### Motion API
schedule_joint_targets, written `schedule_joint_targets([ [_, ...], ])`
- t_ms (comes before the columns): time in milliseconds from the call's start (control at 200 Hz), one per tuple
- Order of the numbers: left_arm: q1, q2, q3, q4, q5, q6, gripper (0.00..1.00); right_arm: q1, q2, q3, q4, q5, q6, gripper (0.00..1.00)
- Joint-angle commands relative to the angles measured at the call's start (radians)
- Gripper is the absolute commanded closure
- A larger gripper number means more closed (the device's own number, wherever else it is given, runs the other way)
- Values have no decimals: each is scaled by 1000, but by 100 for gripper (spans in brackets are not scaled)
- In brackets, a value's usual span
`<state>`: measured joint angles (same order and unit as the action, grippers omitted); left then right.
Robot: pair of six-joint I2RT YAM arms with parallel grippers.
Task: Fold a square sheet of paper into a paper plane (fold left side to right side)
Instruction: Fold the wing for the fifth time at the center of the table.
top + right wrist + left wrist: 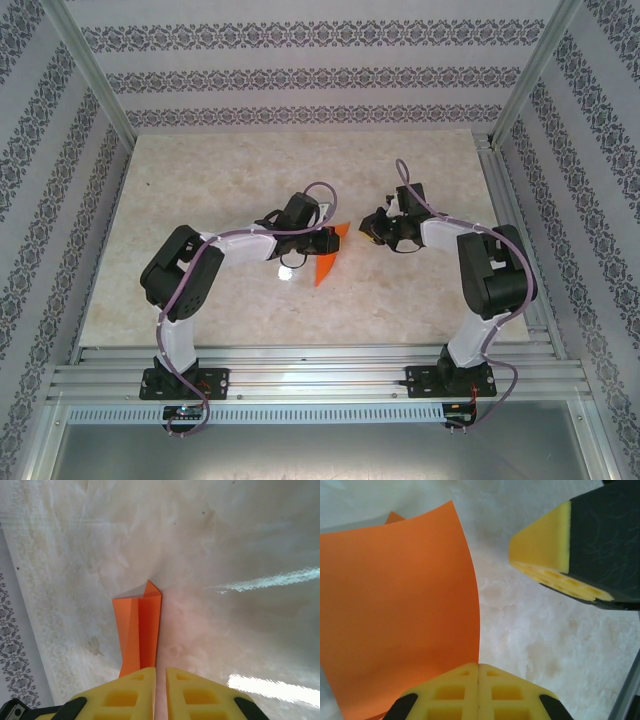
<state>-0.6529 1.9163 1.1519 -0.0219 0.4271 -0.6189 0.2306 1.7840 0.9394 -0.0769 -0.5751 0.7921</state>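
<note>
The left gripper (478,680) is clamped on the folded orange paper (400,620), lifted off the table (220,180) mid-surface, while the right gripper (160,690), nearly closed and holding nothing, hovers just beside it and should pinch the free edge squarely, aligning layers before creasing.

we saw bright, even light in the overhead view, with only soft shadows on the table (250,180). the right wrist view carried white glare streaks on the tabletop's right side. the left wrist view was soft up close, the orange paper (400,615) glowing and the yellow pads (470,695) blurred.
</note>
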Motion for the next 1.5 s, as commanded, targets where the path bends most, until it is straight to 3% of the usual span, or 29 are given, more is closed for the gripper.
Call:
schedule_joint_targets([
  [0, 22, -25, -15, 92, 41, -40, 100, 21, 30, 3, 86, -19, 40, 86],
  [634, 85, -35, -98, 212, 67, -102, 100, 90, 142, 90, 127, 22, 85, 93],
  [1494, 98, -80, -139, 283, 60, -155, 100, 103, 250, 206, 166, 5, 140, 88],
])
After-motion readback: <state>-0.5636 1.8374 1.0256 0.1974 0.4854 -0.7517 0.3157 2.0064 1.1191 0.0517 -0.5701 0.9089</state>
